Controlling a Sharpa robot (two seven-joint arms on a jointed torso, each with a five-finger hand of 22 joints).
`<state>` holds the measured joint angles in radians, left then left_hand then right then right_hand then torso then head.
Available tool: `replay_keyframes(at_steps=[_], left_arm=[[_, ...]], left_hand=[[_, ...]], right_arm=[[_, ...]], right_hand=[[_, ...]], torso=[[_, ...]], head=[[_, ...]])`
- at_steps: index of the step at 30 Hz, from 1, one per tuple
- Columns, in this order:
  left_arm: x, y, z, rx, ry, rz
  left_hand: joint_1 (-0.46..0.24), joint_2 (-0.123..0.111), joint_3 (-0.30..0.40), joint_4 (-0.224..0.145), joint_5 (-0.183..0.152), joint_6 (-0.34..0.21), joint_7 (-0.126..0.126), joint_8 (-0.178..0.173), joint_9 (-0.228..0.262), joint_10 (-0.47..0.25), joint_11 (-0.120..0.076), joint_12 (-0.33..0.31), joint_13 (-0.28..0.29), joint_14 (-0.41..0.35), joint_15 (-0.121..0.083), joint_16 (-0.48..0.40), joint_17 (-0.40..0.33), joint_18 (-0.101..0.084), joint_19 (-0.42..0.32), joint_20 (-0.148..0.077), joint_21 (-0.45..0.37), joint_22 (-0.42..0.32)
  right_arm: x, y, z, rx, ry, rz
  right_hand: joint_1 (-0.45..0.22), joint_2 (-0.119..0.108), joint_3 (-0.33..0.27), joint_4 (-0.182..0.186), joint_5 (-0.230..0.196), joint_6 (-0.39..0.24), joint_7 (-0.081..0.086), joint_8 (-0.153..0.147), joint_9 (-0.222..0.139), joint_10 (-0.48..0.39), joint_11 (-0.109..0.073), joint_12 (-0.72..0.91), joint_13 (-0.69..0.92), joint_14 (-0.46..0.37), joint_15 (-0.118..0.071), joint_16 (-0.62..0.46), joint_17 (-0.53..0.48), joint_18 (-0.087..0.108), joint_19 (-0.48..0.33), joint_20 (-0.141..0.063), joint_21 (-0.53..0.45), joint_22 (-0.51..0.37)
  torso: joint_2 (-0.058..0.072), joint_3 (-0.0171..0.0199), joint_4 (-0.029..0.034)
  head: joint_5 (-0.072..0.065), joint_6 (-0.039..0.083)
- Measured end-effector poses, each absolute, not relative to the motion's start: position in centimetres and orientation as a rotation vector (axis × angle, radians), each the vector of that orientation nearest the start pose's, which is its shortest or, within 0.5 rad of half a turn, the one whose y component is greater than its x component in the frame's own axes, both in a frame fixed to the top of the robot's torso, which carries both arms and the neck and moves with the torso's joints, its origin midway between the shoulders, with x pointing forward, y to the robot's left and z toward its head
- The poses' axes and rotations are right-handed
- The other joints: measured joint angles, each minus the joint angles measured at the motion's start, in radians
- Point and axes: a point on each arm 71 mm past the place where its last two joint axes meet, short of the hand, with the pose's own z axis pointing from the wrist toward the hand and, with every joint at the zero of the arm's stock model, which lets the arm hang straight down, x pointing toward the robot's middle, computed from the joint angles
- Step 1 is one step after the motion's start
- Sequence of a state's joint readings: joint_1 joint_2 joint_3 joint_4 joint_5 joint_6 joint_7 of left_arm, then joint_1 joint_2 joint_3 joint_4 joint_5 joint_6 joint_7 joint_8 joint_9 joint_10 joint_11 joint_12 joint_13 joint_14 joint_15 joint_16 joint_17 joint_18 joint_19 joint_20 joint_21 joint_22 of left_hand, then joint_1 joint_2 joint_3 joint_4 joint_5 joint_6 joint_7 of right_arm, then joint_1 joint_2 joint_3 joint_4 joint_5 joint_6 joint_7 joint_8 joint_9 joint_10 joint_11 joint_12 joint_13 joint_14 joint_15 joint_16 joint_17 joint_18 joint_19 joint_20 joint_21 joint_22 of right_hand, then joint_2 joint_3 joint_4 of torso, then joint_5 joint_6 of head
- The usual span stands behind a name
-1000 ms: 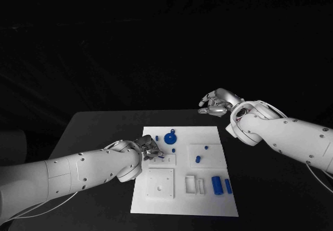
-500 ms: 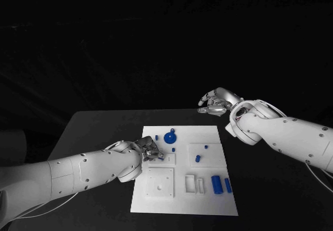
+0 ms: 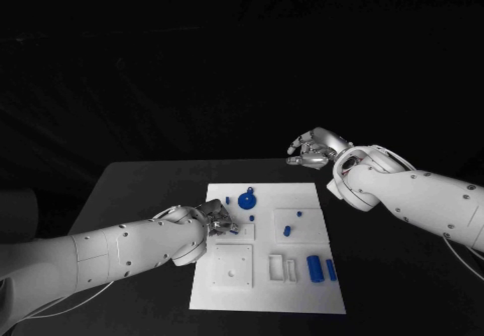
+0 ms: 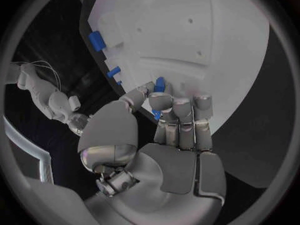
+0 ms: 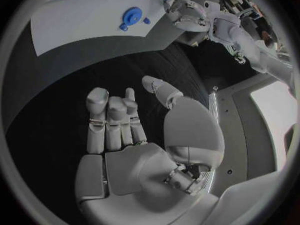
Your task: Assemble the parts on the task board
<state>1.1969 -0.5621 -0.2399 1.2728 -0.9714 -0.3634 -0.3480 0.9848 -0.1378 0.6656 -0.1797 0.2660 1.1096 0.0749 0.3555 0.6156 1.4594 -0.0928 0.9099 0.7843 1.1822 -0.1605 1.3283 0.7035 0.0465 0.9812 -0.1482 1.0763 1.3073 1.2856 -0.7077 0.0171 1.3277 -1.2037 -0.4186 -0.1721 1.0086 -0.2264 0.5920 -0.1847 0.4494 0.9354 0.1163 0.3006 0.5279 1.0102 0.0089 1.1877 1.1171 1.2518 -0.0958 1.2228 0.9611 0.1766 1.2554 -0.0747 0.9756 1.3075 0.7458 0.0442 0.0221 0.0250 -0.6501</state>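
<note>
The board [image 3: 264, 294], a white plate, lies at lower centre of the head view on the black surface [image 3: 141, 182]. Nearest the bottom edge of that view, a square white block [image 3: 233, 265] sits on the board's left half, and just right of it two narrow white slots [image 3: 282, 268]. Further right, two blue cylinders [image 3: 322, 269] lie side by side near the board's right edge.

Above the block, the left hand [image 3: 215, 218] comes in from the left over the board's left edge. Its fingers are curled around a small blue part [image 4: 160, 84], pinched between the thumb and the fingertips [image 4: 161, 101]; the left wrist view shows the part's tip just over the white plate. Right of the hand, in the middle of the board, lies a short blue peg [image 3: 287, 230], with a smaller blue bit [image 3: 299, 213] beyond it.

Further up, near the board's far edge, stands a round blue disc [image 3: 248, 203] with a small blue stub [image 3: 228, 200] to its left.

Farthest, at upper right of the head view, the right hand [image 3: 312, 151] hangs above the surface's far edge, well apart from the board. Its fingers are loosely bent and apart, holding nothing.
</note>
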Motion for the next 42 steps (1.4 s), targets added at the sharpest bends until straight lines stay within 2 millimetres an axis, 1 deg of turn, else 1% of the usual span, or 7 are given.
replay_keyframes(at_steps=[14,17,22,27,32,38,42], left_arm=[[49.85,15.03,-28.21,-0.348,2.038,-0.531],[49.83,14.99,-28.21,-0.342,2.041,-0.531],[49.84,14.97,-28.19,-0.332,2.044,-0.530],[49.81,14.98,-28.18,-0.324,2.048,-0.528],[49.81,14.99,-28.19,-0.319,2.051,-0.527],[49.78,15.00,-28.25,-0.314,2.057,-0.525],[49.77,15.00,-28.27,-0.313,2.060,-0.523]], left_hand=[[0.000,0.000,0.000,0.000,-0.007,0.001,-0.001,-0.001,0.044,0.000,0.000,0.015,0.000,0.000,0.000,0.016,-0.002,0.000,0.000,0.000,0.007,0.001],[-0.005,0.005,-0.003,-0.003,0.033,0.001,-0.001,0.004,0.044,0.000,0.000,0.023,0.000,0.000,0.000,0.020,-0.005,0.000,0.000,0.000,0.012,0.001],[-0.005,0.005,-0.006,-0.005,0.051,0.002,-0.001,0.004,0.045,0.000,0.000,0.028,0.000,0.000,0.000,0.027,-0.006,0.000,0.000,0.000,0.016,0.001],[-0.016,0.016,-0.008,-0.007,0.075,0.002,-0.002,0.006,0.051,0.000,0.000,0.042,0.000,-0.002,-0.002,0.036,-0.007,0.000,0.000,0.000,0.021,0.001],[-0.027,0.027,-0.010,-0.009,0.115,0.002,-0.002,0.014,0.051,0.000,0.000,0.056,0.000,-0.002,-0.002,0.051,-0.009,0.000,0.000,0.000,0.027,0.001],[-0.053,0.038,-0.016,-0.015,0.149,0.002,-0.002,0.019,0.089,0.000,0.000,0.069,0.000,-0.002,-0.002,0.058,-0.011,0.000,0.000,0.000,0.031,0.001],[-0.058,0.043,-0.016,-0.015,0.157,0.002,-0.002,0.019,0.110,0.000,0.000,0.069,0.000,-0.002,-0.003,0.063,-0.012,0.016,0.000,0.000,0.031,0.000]], right_arm=[[54.51,-19.93,-13.01,0.207,1.537,0.660],[54.50,-19.91,-13.01,0.207,1.537,0.660],[54.50,-19.85,-13.01,0.206,1.538,0.662],[54.50,-19.86,-13.02,0.206,1.539,0.661],[54.52,-19.86,-13.03,0.206,1.539,0.661],[54.52,-19.79,-13.03,0.205,1.540,0.662],[54.53,-19.80,-13.04,0.205,1.540,0.662]], right_hand=[[0.000,0.000,0.000,0.000,0.012,0.000,0.000,0.000,0.001,0.000,0.000,0.000,-0.002,0.000,0.000,0.000,0.000,0.000,-0.001,0.001,-0.004,0.001],[0.000,0.000,0.000,0.000,0.016,0.000,0.000,0.000,0.002,0.000,0.000,0.000,-0.002,0.000,0.000,0.000,0.000,0.000,-0.001,0.002,-0.004,0.001],[0.000,0.000,-0.003,0.003,0.016,0.000,0.000,0.000,0.002,0.000,0.000,0.000,-0.003,0.000,0.000,0.000,0.000,0.000,-0.001,0.002,-0.004,0.000],[0.000,0.000,-0.003,0.003,0.021,0.000,0.000,0.000,0.003,-0.003,0.002,0.000,-0.003,0.000,0.000,0.000,0.000,0.000,-0.001,0.002,-0.004,0.000],[0.000,0.000,-0.003,0.003,0.029,0.000,0.000,0.000,0.003,-0.006,0.002,0.004,-0.004,0.000,0.000,0.000,0.000,0.000,-0.002,0.002,-0.004,0.000],[0.000,0.000,-0.003,0.003,0.046,0.000,0.000,0.000,0.004,-0.006,0.002,0.004,-0.007,0.000,0.000,0.000,0.000,0.000,-0.002,0.002,-0.004,0.000],[0.000,0.000,-0.003,0.003,0.058,0.000,0.000,0.000,0.006,-0.006,0.002,0.004,-0.008,0.000,0.000,-0.004,0.000,0.000,-0.002,0.002,-0.004,0.000]], torso=[[0.000,-0.0007,0.0002],[0.000,-0.0006,0.0002],[0.000,-0.0002,0.0003],[0.000,-0.0002,0.0002],[0.000,-0.0002,0.0002],[0.000,-0.0004,0.0004],[0.000,-0.0005,0.0004]], head=[[0.000,-0.002],[0.000,-0.003],[0.000,-0.004],[0.000,-0.005],[0.000,-0.005],[0.000,-0.004],[0.000,-0.004]])
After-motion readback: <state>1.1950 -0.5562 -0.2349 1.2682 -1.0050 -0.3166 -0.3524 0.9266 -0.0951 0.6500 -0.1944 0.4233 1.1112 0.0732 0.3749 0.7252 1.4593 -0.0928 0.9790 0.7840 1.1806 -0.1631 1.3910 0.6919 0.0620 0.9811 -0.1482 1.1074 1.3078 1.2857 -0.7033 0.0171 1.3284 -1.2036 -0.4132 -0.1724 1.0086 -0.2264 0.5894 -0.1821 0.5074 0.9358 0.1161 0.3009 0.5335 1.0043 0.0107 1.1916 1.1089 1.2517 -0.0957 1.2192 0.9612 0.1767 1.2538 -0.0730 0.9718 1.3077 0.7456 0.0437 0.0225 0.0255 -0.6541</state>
